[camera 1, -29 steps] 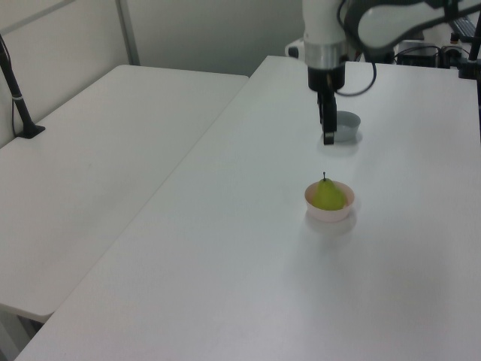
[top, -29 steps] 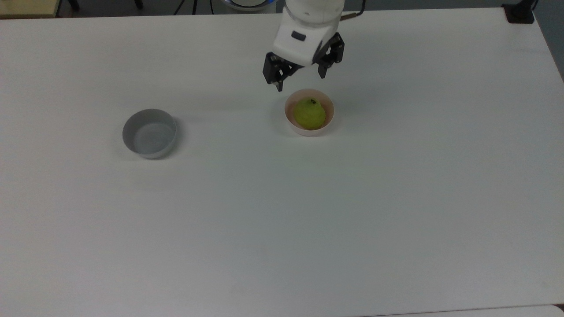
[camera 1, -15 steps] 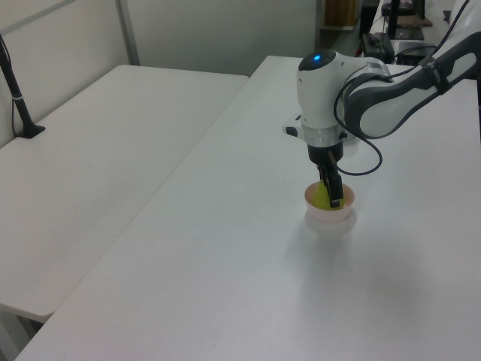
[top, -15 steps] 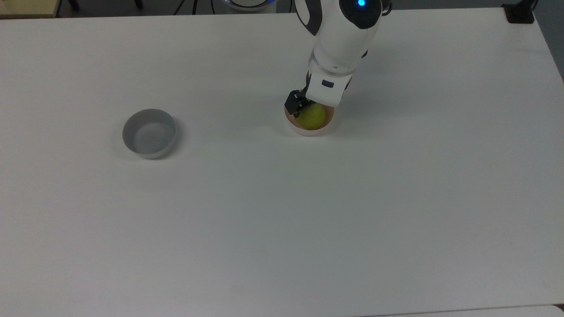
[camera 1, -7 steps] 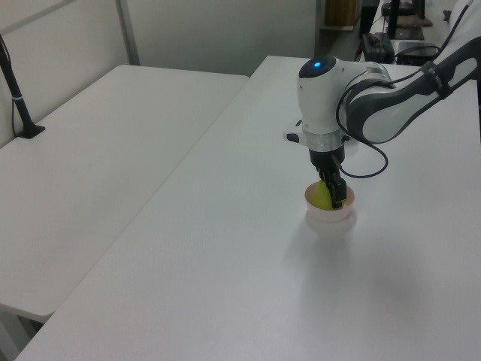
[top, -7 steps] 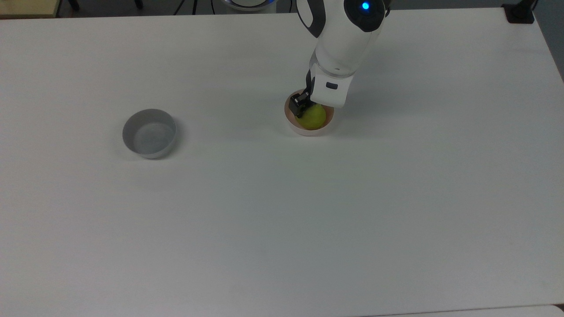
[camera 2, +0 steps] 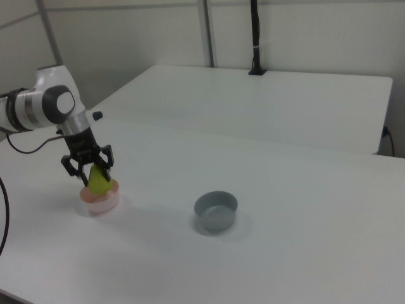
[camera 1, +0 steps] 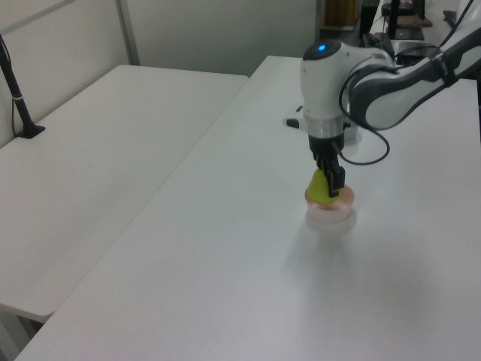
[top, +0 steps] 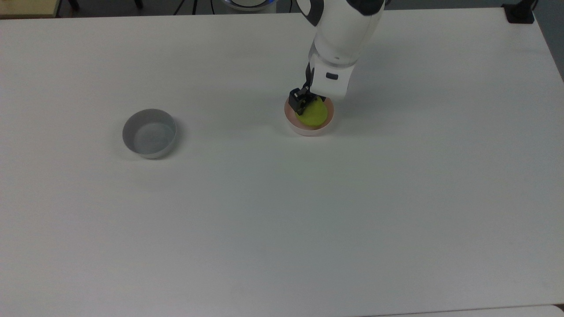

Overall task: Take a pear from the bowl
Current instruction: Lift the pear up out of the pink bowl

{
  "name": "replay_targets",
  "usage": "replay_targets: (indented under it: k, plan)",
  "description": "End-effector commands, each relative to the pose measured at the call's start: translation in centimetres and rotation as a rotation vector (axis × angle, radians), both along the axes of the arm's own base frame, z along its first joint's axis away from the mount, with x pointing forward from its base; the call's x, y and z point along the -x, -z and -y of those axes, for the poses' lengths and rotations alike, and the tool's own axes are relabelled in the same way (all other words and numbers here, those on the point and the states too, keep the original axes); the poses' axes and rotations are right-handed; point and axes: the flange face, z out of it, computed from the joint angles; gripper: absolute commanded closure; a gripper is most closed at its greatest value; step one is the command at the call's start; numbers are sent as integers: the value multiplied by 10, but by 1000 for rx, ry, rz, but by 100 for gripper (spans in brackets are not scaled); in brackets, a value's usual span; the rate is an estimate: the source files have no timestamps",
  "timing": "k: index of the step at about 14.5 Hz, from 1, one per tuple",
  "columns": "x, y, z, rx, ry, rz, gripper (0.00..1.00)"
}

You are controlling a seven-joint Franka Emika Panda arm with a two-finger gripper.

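Note:
The yellow-green pear hangs just above the pale pink bowl, its lower part level with the rim. My gripper comes down on it from above and is shut on the pear, one black finger showing on the top view's left of it. In the left view the pear sits between the fingers of the gripper over the bowl. The right view shows the same hold: gripper, pear, bowl.
A grey round bowl stands empty to the top view's left of the pink bowl, also in the right view. The white table is bare. A second white table adjoins it, with a black post clamped on.
The gripper came down from above the bowl, closed around the pear, and has now risen a little, taking the pear up off the bottom of the bowl.

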Motion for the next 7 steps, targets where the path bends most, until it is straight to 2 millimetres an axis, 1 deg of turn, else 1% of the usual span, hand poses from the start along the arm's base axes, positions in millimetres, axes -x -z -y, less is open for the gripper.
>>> replay_targets:
  k: [1, 2, 4, 5, 7]
  plan:
    - [2, -72, 14, -27, 20, 26, 55]
    - [3, -94, 14, -56, 37, 19, 55]
    - [-1, -147, 32, -89, 42, 23, 55]
    - [-1, -164, 39, -103, 32, 15, 55]
    - [-5, -177, 53, -108, 56, 37, 55]
